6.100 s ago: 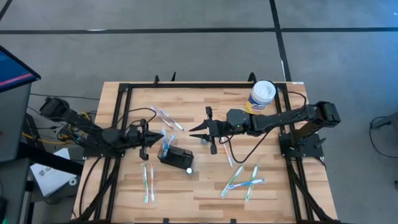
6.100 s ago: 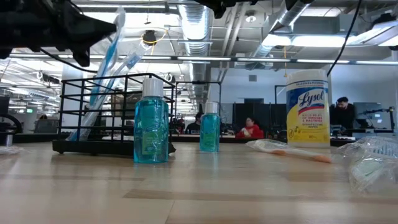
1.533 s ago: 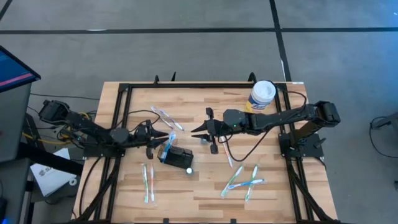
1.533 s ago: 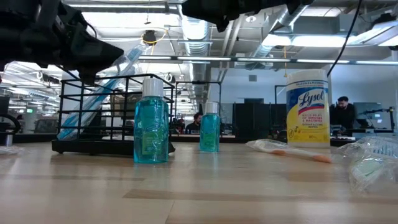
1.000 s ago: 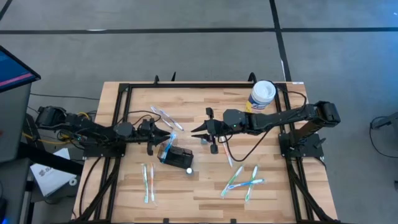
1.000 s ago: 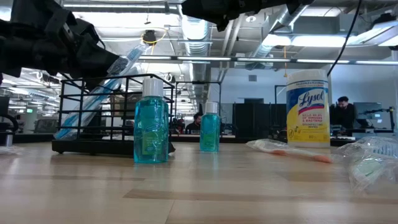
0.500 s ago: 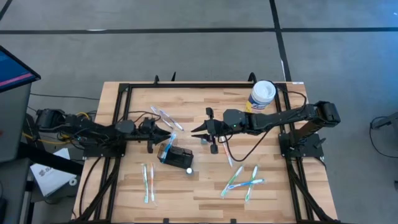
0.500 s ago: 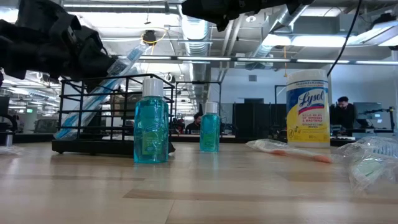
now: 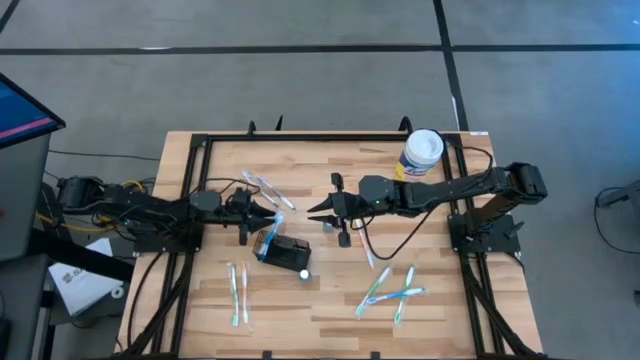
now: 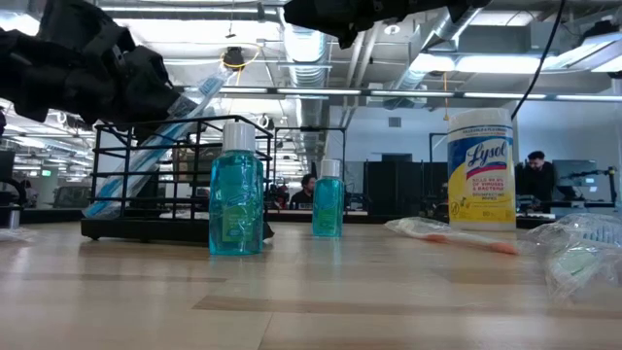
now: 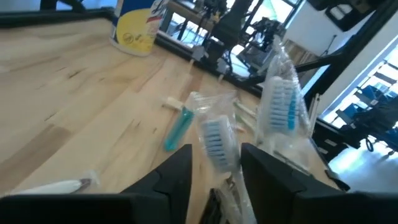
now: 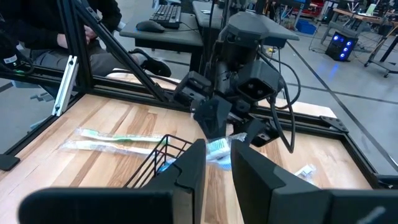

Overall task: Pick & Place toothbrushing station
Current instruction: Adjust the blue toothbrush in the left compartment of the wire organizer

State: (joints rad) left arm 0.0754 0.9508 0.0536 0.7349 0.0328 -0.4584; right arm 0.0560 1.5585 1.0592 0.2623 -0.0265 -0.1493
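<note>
The toothbrushing station [image 9: 285, 250] is a small black wire holder near the table's middle, also seen in the low view [image 10: 175, 180]. Two wrapped toothbrushes [image 10: 155, 146] lean in it, head ends up and slanting toward the table's far side. My left gripper [image 9: 268, 213] is open at their upper ends. Its fingers stand on either side of one brush head [image 11: 214, 140], with a gap on each side. My right gripper [image 9: 318, 210] hovers open right of the station, above a small blue bottle [image 10: 328, 199], with nothing between its fingers [image 12: 217, 150].
A second blue bottle [image 10: 236, 190] stands against the station's near side. A yellow wipes canister [image 9: 421, 155] stands at the far right. Loose toothbrushes lie at the near left [image 9: 238, 292], the near right [image 9: 390, 290] and the far middle [image 9: 262, 187].
My left gripper has shifted slightly toward the table's right, staying at the toothbrushes' upper ends. The toothbrushes keep leaning in the station, but one that stood steeper now leans lower, alongside the other.
</note>
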